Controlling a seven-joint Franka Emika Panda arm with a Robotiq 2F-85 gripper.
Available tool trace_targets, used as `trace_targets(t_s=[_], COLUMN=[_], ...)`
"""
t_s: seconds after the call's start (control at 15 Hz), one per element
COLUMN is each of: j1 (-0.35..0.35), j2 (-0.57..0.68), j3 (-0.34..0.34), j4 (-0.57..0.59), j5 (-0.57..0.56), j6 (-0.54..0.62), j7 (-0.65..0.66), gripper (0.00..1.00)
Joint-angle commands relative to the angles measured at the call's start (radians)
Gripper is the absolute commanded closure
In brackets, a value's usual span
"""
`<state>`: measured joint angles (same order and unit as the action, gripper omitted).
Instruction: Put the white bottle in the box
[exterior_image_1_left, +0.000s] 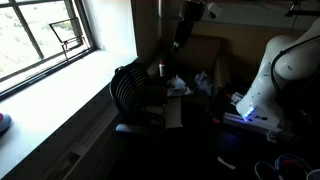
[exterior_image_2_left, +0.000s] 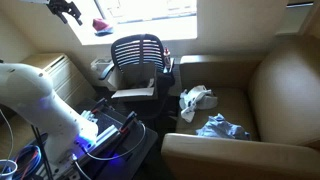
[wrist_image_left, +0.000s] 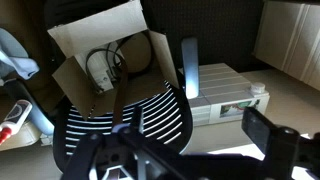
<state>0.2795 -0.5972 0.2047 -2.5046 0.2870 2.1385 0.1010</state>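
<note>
Bottle (exterior_image_1_left: 160, 70) upright just beside office chair (exterior_image_1_left: 130, 88), long axis vertical, darker top up. Open cardboard box (wrist_image_left: 100, 50) on the chair's seat, cables inside. Gripper (exterior_image_2_left: 66, 10) high above the chair, well apart from the bottle, jaws apparently spread, holding nothing. Likely risks: toppling the narrow bottle with an off-centre close, clipping the chair back on descent, snagging cables at release.

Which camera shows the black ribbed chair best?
An exterior view: the black ribbed chair shows whole and well lit. In an exterior view the chair is a dim silhouette. The wrist view looks down on the chair close up, partly blocked.
</note>
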Motion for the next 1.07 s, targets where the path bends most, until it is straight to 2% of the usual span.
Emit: trace_targets(t_s=[0.0, 0.2, 0.27, 0.33, 0.67, 0.73, 0.87, 0.93, 1.0], j1=[-0.003, -0.012, -0.057, -0.077, -0.149, -0.194, -0.222, -0.178, -0.188], j2=[0.0, 0.024, 0.047, 0.047, -0.025, 0.102, 0.115, 0.078, 0.093], j3=[0.002, 0.017, 0.029, 0.004, 0.018, 0.025, -0.012, -0.005, -0.009], j4=[0.003, 0.001, -0.033, -0.121, -0.417, -0.285, -0.311, -0.303, -0.296], j5=[0.001, -0.007, -0.015, -0.016, -0.017, -0.052, -0.044, -0.043, -0.045], j6=[-0.003, 0.028, 0.088, 0.168, 0.347, 0.324, 0.333, 0.301, 0.301], j7=[-0.001, 0.017, 0.094, 0.083, 0.259, 0.315, 0.363, 0.327, 0.331], gripper=[0.0, 0.0, 0.0, 0.0, 0.0, 0.0, 0.0, 0.0, 0.0])
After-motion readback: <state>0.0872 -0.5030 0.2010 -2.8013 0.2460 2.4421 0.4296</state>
